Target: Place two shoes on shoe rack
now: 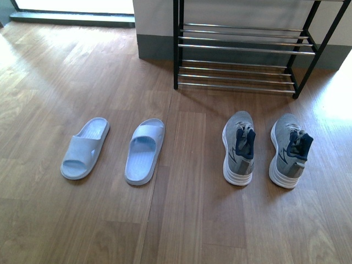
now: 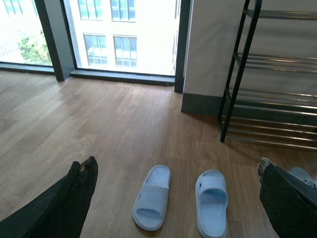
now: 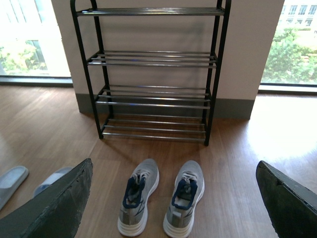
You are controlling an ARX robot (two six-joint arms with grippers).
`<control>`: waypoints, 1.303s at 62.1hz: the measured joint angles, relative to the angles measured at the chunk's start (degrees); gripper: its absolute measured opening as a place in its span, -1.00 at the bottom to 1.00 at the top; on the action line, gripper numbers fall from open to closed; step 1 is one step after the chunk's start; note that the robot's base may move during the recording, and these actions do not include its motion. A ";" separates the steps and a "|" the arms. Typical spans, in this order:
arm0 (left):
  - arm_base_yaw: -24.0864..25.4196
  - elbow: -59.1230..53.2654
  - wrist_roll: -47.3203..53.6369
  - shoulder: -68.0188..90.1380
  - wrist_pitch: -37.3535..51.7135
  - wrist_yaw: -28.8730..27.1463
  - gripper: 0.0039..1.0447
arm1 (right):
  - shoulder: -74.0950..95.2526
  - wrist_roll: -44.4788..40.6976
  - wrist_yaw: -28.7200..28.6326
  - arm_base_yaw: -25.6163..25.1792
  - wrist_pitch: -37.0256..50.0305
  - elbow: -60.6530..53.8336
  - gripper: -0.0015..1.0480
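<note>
Wide-open fingers over two pairs of shoes on the floor

Dark fingers (image 2: pixel 74 198) of the left end effector (image 2: pixel 174 165) stood spread wide and gripped nothing. Just ahead of that end effector, within the span of its fingers, lay two pale blue slides on the wooden floor (image 1: pixel 181 220): the outer slide (image 2: pixel 152 197) and the inner slide (image 2: pixel 212 202). They sat side by side, apart from each other, soles down, with the inner slide's open toe pointing away from the end effector and the outer slide's pointing towards it. The outer slide was angled slightly towards its partner.

The right end effector (image 3: pixel 174 166) was also wide open and held nothing, with its fingers (image 3: pixel 64 203) far apart. Ahead of it, between those fingers, stood two grey sneakers with white soles and navy lining: the inner sneaker (image 3: pixel 138 196) and the outer sneaker (image 3: pixel 184 197). They stood upright and parallel, near each other but not touching, with their heels towards the end effector.

Beyond the sneakers, farther from the right end effector, the black-framed rack (image 3: pixel 151 63) stood against a pale wall (image 3: pixel 247 49), with its chrome-rod shelves facing the shoes. Seen from the left end effector, the rack lay ahead and off to its right, and a large window (image 2: pixel 124 34) lay straight ahead. All four shoes were on the floor, well apart from the rack.
</note>
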 joint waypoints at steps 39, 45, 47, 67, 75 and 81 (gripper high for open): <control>0.00 0.00 0.02 0.00 0.00 0.00 0.83 | 0.02 -0.02 -0.02 0.00 0.00 0.00 0.82; 0.00 0.00 0.02 0.00 0.00 0.00 0.83 | 1.53 1.77 -4.11 -0.92 -0.98 0.52 0.82; 0.00 0.00 0.02 0.00 0.00 0.00 0.83 | 7.52 4.46 -8.52 -2.10 1.81 0.83 0.82; 0.00 0.00 0.02 0.00 0.00 0.00 0.83 | 84.50 6.71 -7.08 -6.47 43.19 15.34 0.82; 0.00 0.00 0.02 0.00 0.00 0.00 0.83 | 108.72 6.67 -5.44 -7.34 44.06 23.82 0.82; 0.00 0.00 0.02 0.00 0.00 0.00 0.83 | 120.19 5.99 -3.52 -7.87 43.71 29.86 0.82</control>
